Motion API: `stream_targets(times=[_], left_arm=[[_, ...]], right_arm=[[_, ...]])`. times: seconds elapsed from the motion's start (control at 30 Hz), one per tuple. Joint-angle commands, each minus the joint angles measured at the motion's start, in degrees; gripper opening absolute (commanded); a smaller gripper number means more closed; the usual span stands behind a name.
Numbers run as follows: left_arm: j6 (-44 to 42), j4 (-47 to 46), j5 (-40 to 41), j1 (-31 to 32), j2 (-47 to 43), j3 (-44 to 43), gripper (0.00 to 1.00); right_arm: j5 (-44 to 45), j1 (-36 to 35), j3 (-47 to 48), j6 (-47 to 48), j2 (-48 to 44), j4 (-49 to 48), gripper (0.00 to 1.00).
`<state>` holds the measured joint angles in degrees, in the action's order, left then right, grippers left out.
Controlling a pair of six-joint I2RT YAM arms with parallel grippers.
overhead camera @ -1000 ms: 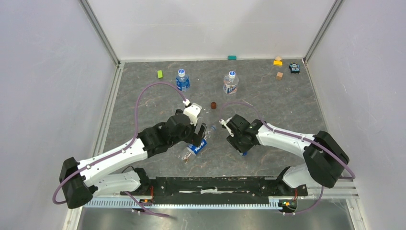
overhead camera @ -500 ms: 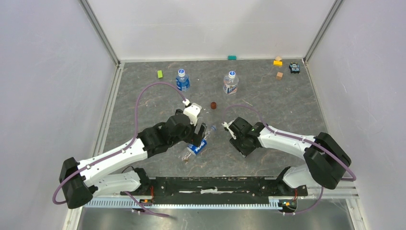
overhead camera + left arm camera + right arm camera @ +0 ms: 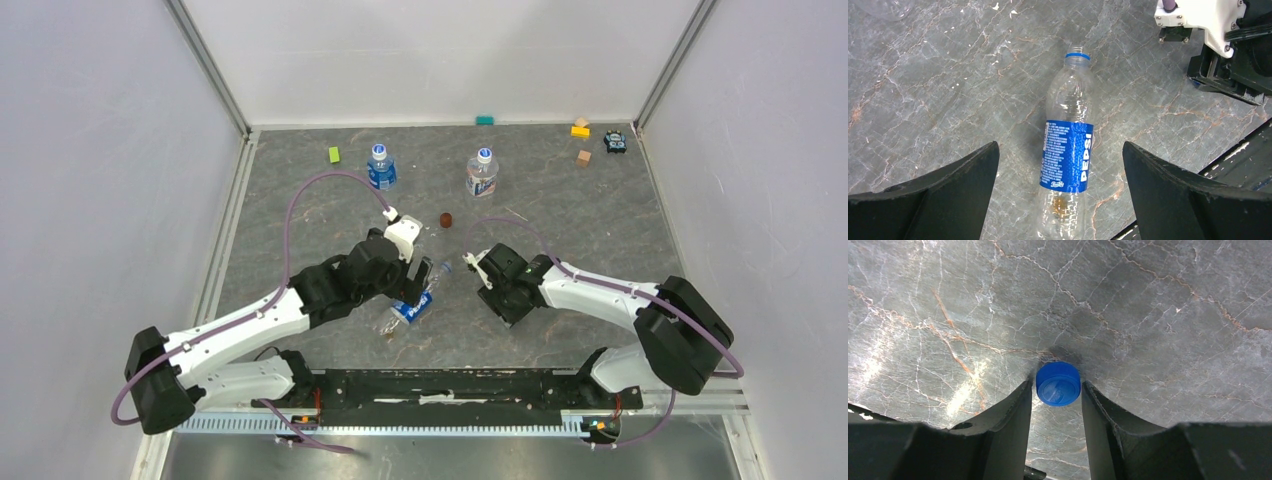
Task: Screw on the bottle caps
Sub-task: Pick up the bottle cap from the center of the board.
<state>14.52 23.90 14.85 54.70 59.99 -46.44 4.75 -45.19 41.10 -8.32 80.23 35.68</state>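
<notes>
A clear uncapped bottle [image 3: 1068, 155] with a blue label lies on the table, neck pointing away; it also shows in the top view [image 3: 410, 306]. My left gripper [image 3: 1060, 150] hangs open above it, one finger on each side, not touching; in the top view it [image 3: 418, 283] sits over the bottle. My right gripper [image 3: 1055, 385] points down at the table, closing on the solid blue cap [image 3: 1058, 383], which rests between the fingertips. In the top view the right gripper [image 3: 497, 290] hides the cap. Two capped bottles [image 3: 380, 166] [image 3: 482, 172] stand at the back.
A dark red-brown disc [image 3: 446, 219] lies between the arms and the standing bottles. A green block [image 3: 334, 154], teal block [image 3: 485, 120], yellow block [image 3: 580, 128], tan block [image 3: 583, 158] and a black toy [image 3: 615, 141] lie along the back. The right arm's wrist [image 3: 1218, 40] is close beside the bottle's neck.
My right gripper has shifted a little, and the blue spot seen under it a second ago is now hidden. The left arm and bottle have not moved.
</notes>
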Motion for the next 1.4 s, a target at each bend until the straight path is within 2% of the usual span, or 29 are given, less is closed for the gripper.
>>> stream_targets(times=[0.0, 0.17, 0.27, 0.37, 0.57, 0.8, 1.07, 1.2, 1.37], left_arm=[[0.24, -1.71, -0.87, -0.3, 0.8, -0.24, 0.98], [0.24, -1.99, -1.3, -0.3, 1.47, -0.15, 0.98], [0.24, -2.02, -1.73, -0.31, 2.11, 0.09, 0.98], [0.56, -1.93, -2.1, -0.36, 3.55, 0.29, 0.99], [1.75, -0.3, -4.53, -1.27, 11.11, -1.51, 0.99], [1.49, 0.77, -7.12, -2.17, 20.7, -4.75, 0.99], [0.14, 1.23, -10.55, -3.02, 27.1, -6.27, 0.98], [-0.12, 2.03, -10.39, -3.37, 30.94, -6.81, 0.93], [-1.23, 1.6, -11.68, -3.45, 33.76, -6.93, 0.77]], right_arm=[[-0.49, 0.54, 0.72, -0.4, -0.93, -1.27, 0.46], [-1.08, 0.97, 0.18, -0.11, -0.55, -1.75, 0.39], [-1.33, 1.1, -0.06, -0.02, -0.75, -2.06, 0.29], [-1.27, 1.39, 0.15, 0.2, -2.13, -2.04, 0.25], [-1.73, 5.1, 0.56, 3.04, -6.58, -0.89, 0.16], [-0.41, 10.64, -0.22, 5.77, -12.61, 0.89, 0.14], [-1.19, 13.1, -0.06, 6.2, -16.55, 0.5, 0.12], [-2.89, 13.42, -0.09, 7.18, -18.76, -2.51, 0.11], [-6.17, 13.74, 1.11, 7.84, -21.37, -7.25, 0.09]])
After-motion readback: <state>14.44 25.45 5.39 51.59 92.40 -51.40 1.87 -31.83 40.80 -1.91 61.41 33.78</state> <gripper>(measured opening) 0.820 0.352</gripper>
